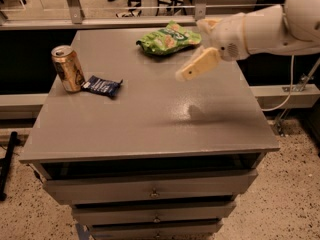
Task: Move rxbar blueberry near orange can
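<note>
— Three grey drawers (155, 191) in front; what's on the flat grey tabletop (150, 129)?
— Dark navy-blue rxbar blueberry (102, 86), lettering unreadable, just beside the golden-orange metal can (68, 68) near the left edge. Cream gripper (199, 65) hovers right, empty; apart or together, I cannot tell. Crumpled green chip bag (170, 38) farthest.

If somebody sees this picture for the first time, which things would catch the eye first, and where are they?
Most striking is the big white arm entering from the right, with its hand above the right half of the grey table. At the left side the orange can stands upright, and the rxbar blueberry lies close beside it. A green chip bag lies near the far edge.
</note>
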`<state>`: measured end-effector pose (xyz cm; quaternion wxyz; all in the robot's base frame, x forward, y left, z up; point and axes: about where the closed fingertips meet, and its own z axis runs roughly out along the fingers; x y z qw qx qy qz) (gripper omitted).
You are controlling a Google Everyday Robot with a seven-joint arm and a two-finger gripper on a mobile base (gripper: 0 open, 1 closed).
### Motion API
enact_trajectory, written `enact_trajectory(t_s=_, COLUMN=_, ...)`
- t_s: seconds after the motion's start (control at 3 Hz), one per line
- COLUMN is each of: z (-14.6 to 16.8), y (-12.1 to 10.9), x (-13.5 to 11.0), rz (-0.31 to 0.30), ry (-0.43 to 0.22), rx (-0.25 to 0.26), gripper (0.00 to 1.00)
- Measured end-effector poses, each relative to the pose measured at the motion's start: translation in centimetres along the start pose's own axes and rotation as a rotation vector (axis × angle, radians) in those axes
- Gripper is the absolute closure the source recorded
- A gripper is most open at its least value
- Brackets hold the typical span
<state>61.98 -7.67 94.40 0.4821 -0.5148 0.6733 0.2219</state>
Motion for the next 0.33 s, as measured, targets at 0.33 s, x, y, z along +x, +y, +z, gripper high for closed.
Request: enact_trajectory(t_s=0.33, z=-4.61, y=-0.69, x=1.15, rz=0.025, ry=-0.03, rx=0.063, gripper=0.0)
